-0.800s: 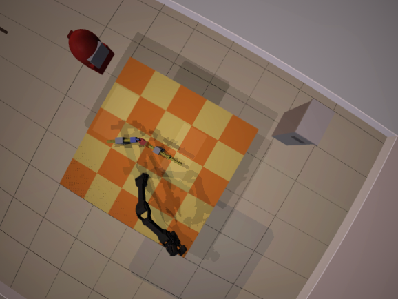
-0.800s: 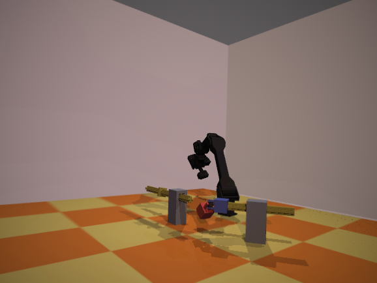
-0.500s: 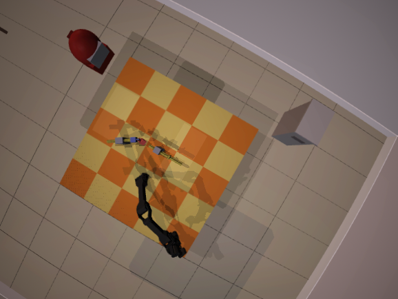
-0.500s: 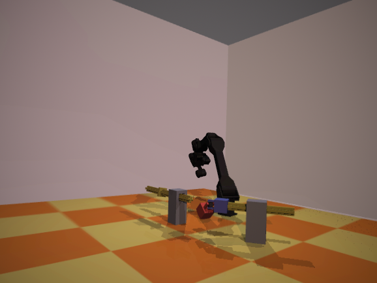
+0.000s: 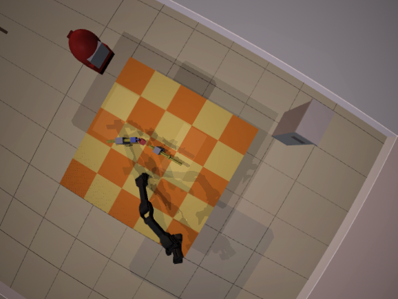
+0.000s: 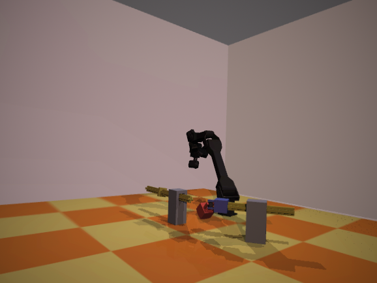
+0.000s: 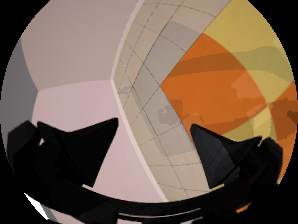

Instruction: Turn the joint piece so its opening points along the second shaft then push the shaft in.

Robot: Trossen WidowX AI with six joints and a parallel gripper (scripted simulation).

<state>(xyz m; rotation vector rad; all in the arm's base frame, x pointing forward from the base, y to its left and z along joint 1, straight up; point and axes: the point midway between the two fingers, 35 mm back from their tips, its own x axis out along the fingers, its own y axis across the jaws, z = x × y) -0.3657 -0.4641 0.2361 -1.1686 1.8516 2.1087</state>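
The red joint piece point(image 5: 142, 141) point(image 6: 204, 210) hangs tilted on hinges from the blue piece point(image 5: 133, 139) point(image 6: 220, 205), on the end of the fixed yellow shaft point(image 5: 110, 141) point(image 6: 280, 210). That shaft runs through a grey block point(image 5: 119, 140) point(image 6: 256, 222). The second yellow shaft point(image 5: 176, 160) point(image 6: 151, 189) runs through the other grey block point(image 5: 158, 150) point(image 6: 177, 207). Its near end is apart from the red piece, whose opening I cannot make out. My gripper point(image 6: 194, 163) point(image 7: 156, 124) is open and empty, high above the floor and away from both shafts. The wrist view shows neither shaft.
The two grey blocks stand upright on the orange and yellow checkered floor point(image 5: 231, 127) point(image 6: 55, 249). A red rounded object point(image 5: 83, 43) lies beyond one corner, and a grey box point(image 5: 311, 120) stands to the right. The arm's base point(image 5: 173, 246) is on the checkered floor, near the two shafts.
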